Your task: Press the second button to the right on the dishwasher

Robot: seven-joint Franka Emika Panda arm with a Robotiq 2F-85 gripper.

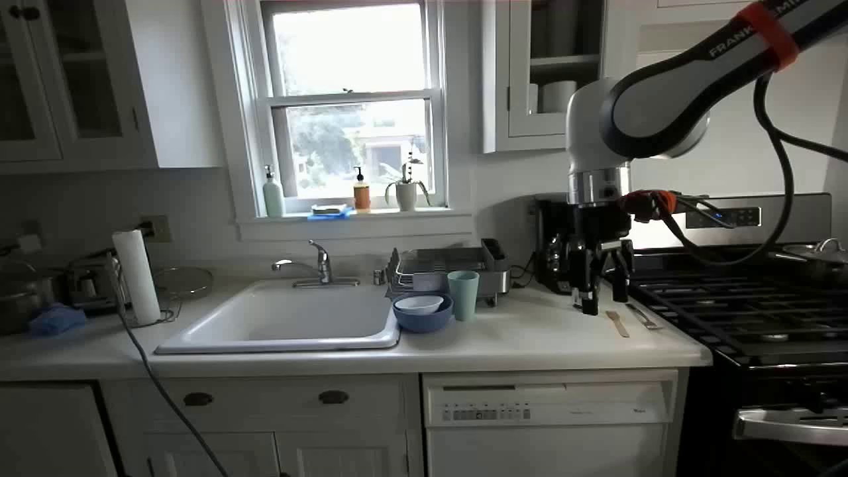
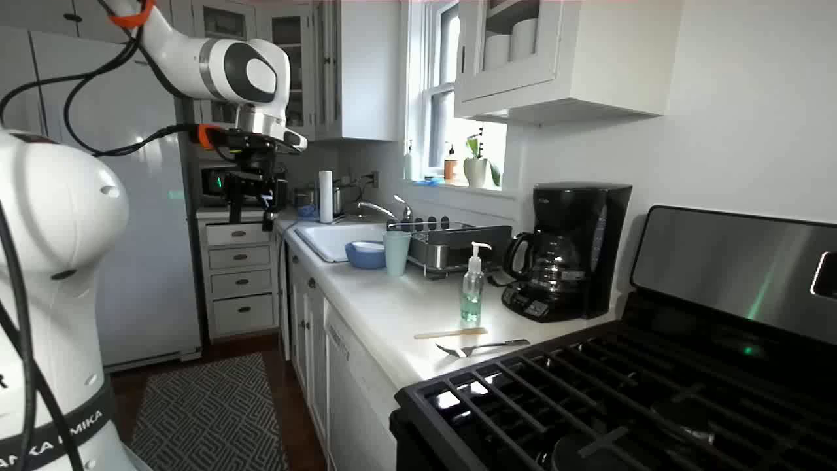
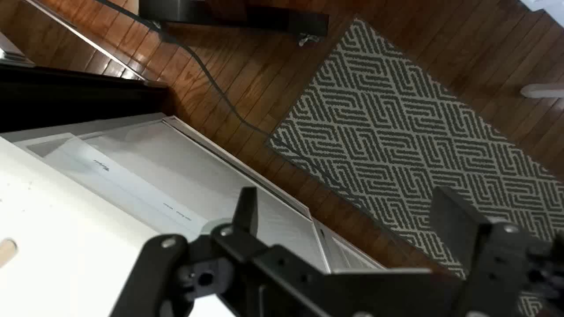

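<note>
The white dishwasher [image 1: 546, 452] stands under the counter beside the stove. It also shows side-on in an exterior view [image 2: 358, 399] and from above in the wrist view [image 3: 194, 165]. Its row of tiny buttons [image 1: 487, 413] runs along the left part of the top strip; the row is small and seen nearly face-on here [image 2: 338, 341]. In the wrist view the jaw hides that end of the strip. My gripper [image 1: 605, 303] points down, open and empty. It hangs above counter height, out in front of the counter edge [image 2: 252, 221]. Its fingers are wide apart [image 3: 347, 196] and touch nothing.
The black stove [image 2: 588, 399] adjoins the dishwasher's right side. On the counter [image 1: 530, 348] are a wooden utensil [image 2: 451, 333], a fork [image 2: 482, 347], a pump bottle [image 2: 471, 288], a coffee maker [image 2: 569, 255], blue bowl [image 1: 424, 322] and cup [image 1: 464, 296]. A patterned rug [image 3: 396, 127] lies below.
</note>
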